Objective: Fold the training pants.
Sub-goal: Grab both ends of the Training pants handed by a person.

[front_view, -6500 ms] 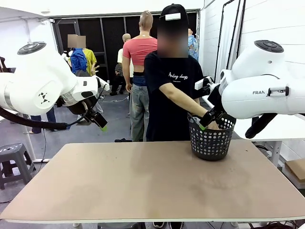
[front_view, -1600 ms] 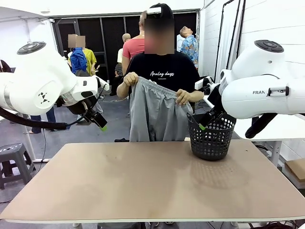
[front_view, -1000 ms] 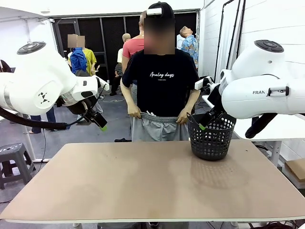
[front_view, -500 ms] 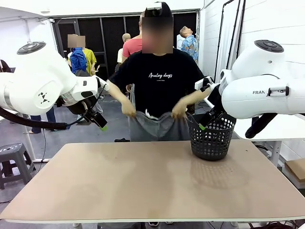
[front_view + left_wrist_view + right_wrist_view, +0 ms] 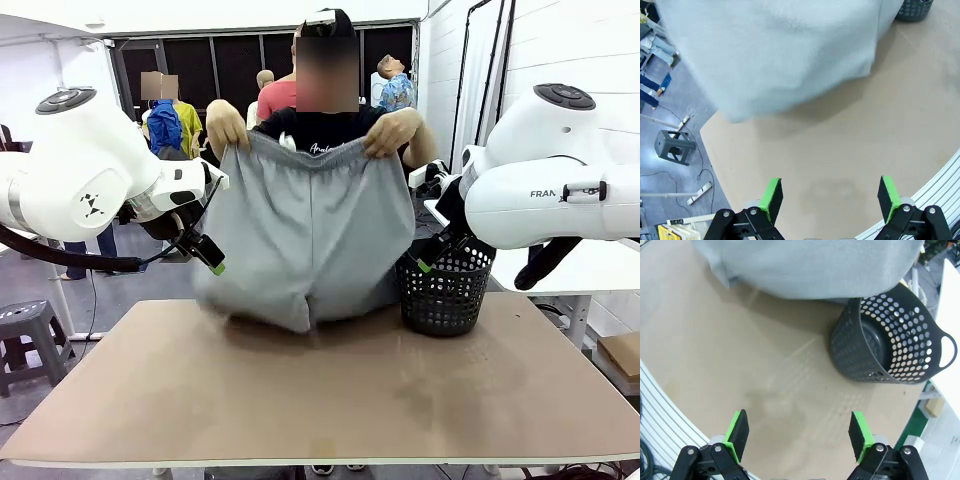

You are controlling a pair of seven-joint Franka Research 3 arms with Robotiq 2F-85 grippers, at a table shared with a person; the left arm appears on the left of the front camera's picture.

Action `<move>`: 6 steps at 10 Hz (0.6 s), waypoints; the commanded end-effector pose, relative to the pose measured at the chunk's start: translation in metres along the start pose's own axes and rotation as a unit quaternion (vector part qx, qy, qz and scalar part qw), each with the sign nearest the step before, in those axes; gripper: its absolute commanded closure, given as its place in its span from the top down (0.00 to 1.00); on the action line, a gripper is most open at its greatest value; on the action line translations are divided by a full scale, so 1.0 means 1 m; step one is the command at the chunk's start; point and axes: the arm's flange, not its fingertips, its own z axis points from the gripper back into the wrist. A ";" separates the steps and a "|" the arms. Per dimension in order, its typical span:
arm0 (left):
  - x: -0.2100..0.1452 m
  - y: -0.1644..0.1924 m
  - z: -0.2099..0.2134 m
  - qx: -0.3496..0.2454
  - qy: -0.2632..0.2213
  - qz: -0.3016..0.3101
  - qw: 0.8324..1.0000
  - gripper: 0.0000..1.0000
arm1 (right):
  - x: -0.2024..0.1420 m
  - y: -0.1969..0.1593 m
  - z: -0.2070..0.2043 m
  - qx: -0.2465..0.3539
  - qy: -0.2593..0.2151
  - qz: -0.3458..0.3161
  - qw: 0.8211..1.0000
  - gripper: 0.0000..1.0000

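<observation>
**Person spreads grey pants above the surface, robot fingers open on both sides**

A person at the far side holds the pants [image 5: 310,230] up by the waistband, one hand [image 5: 228,125] at each corner. The cloth hangs wide, and its lower end swings above the surface [image 5: 330,410] just beside a black basket [image 5: 445,300].

The left fingers [image 5: 213,264] and right fingers [image 5: 427,262] hover on either side, spread wide and holding nothing.

The step looks like laying out. It would go best if the pants land flat and centred, legs straight and free of the basket, before any fold.

Black letters "FRAN" can be read on the right arm [image 5: 560,190]. The waistband covers most of the shirt's print.
</observation>
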 end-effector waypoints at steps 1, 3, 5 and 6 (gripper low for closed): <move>0.000 0.000 -0.001 -0.005 0.000 -0.002 1.000 1.00 | 0.000 0.000 0.000 0.000 0.001 0.000 1.000 1.00; 0.000 0.000 -0.001 -0.005 0.000 -0.002 1.000 1.00 | 0.000 0.000 0.000 0.000 0.001 0.000 1.000 1.00; 0.000 0.000 -0.001 -0.005 0.000 -0.002 1.000 1.00 | 0.000 0.000 0.000 0.000 0.001 0.000 1.000 1.00; 0.000 0.000 -0.001 -0.005 0.000 -0.002 1.000 1.00 | 0.000 0.000 0.000 0.000 0.001 0.000 1.000 1.00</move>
